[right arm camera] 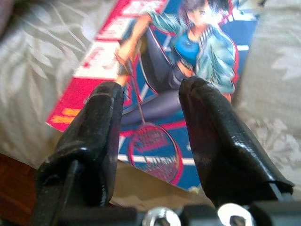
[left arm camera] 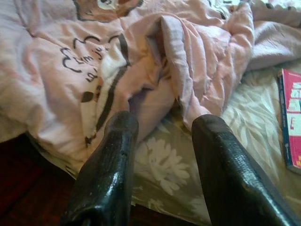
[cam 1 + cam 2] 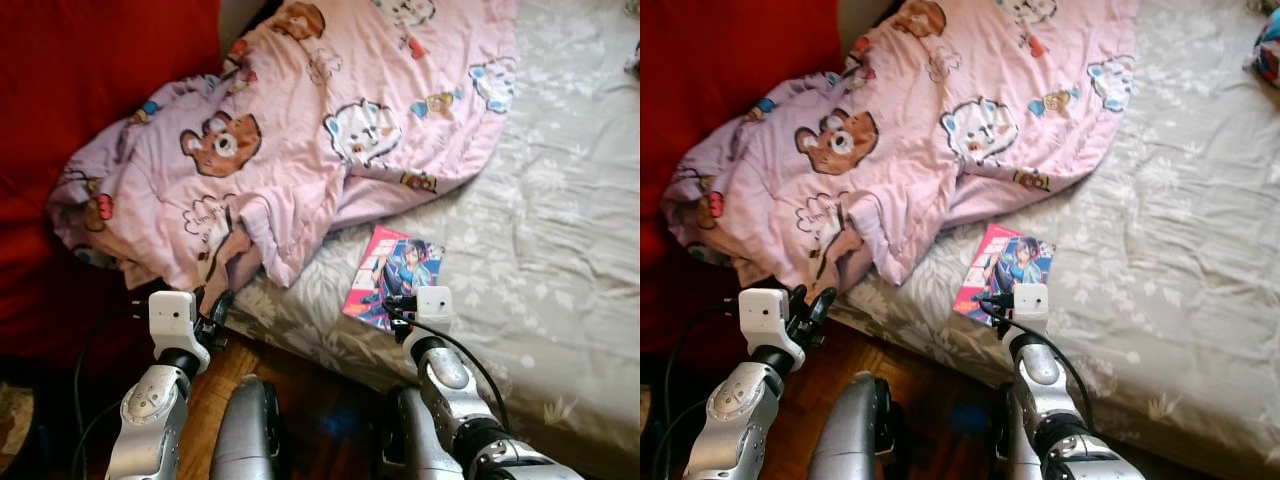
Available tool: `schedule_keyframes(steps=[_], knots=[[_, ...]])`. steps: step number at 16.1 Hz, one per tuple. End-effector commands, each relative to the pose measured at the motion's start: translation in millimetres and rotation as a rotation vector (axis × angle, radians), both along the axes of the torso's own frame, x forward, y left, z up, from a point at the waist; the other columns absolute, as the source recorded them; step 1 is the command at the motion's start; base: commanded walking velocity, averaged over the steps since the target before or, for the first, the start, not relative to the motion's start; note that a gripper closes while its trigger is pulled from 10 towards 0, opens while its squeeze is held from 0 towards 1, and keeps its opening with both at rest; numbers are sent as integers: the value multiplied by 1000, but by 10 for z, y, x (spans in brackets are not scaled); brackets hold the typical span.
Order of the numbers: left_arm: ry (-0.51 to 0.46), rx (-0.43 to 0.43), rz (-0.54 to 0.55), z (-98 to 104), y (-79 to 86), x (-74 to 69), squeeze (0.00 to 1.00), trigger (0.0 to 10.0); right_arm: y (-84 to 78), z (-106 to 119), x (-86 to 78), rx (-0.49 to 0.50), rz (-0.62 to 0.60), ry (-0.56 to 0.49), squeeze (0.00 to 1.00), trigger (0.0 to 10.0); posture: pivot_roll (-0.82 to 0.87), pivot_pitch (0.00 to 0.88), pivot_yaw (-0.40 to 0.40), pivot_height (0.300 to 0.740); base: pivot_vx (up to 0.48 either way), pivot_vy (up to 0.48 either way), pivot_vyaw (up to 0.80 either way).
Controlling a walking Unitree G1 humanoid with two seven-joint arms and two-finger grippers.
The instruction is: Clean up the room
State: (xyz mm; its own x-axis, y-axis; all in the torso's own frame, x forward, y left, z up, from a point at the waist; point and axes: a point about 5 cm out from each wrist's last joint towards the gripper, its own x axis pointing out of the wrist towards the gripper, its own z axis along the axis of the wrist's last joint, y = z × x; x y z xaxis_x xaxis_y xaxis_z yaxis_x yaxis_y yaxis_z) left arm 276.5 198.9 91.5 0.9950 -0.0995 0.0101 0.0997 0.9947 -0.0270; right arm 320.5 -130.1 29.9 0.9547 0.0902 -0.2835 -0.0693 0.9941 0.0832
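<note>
A pink blanket (image 3: 300, 130) printed with bears lies bunched over the left part of the bed, and one fold hangs over the near edge. My left gripper (image 3: 218, 308) is open higher than that fold; in the left wrist view its fingers (image 2: 117, 155) frame the drooping pink cloth (image 2: 155, 89). A comic book (image 3: 395, 268) with a pink and blue cover lies flat on the grey floral sheet (image 3: 560, 250) near the bed's edge. My right gripper (image 3: 392, 302) hovers open at the book's near end, with the book cover (image 1: 155, 70) showing between its fingers.
A red surface (image 3: 90, 60) rises to the left of the bed. Dark wooden floor (image 3: 300, 385) lies below the bed edge, with a black cable (image 3: 88, 350) at the left. A small colourful object (image 3: 1268, 45) sits at the far right of the bed.
</note>
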Motion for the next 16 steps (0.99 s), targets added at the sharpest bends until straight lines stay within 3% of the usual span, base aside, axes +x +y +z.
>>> schedule_keyframes(steps=[1, 4, 6, 7, 10, 11, 16], knots=[[40, -4, 9, -77, 26, -85, 0, 10000, -7, -133, -101, 2, -5, 57, 0, 10000, 114, 353, 52, 605, 0, 0, 0], [44, -5, 14, -72, 29, -124, 0, 10000, -27, -155, -113, 30, -33, 73, 0, 10000, 130, 358, 53, 605, 0, 0, 0], [42, 0, 23, -54, 52, -152, 0, 10000, -75, -149, -99, 116, -98, 82, 0, 10000, 147, 374, 58, 605, 0, 0, 0], [44, 4, 28, -45, 66, -171, 0, 10000, -98, -114, -70, 187, -131, 65, 1000, 10000, 159, 383, 63, 605, 0, 0, 0], [50, 12, 36, -38, 97, -211, 0, 10000, -158, -73, -30, 248, -187, 51, 1000, 10000, 170, 396, 66, 605, 0, 0, 0], [56, 17, 42, -34, 116, -238, 0, 10000, -174, -65, -21, 247, -191, 50, 0, 10000, 179, 403, 68, 605, 0, 0, 0], [71, 33, 43, -7, 146, -324, 0, 10000, -211, -63, -16, 295, -208, 50, 0, 10000, 212, 432, 90, 605, 0, 0, 0]])
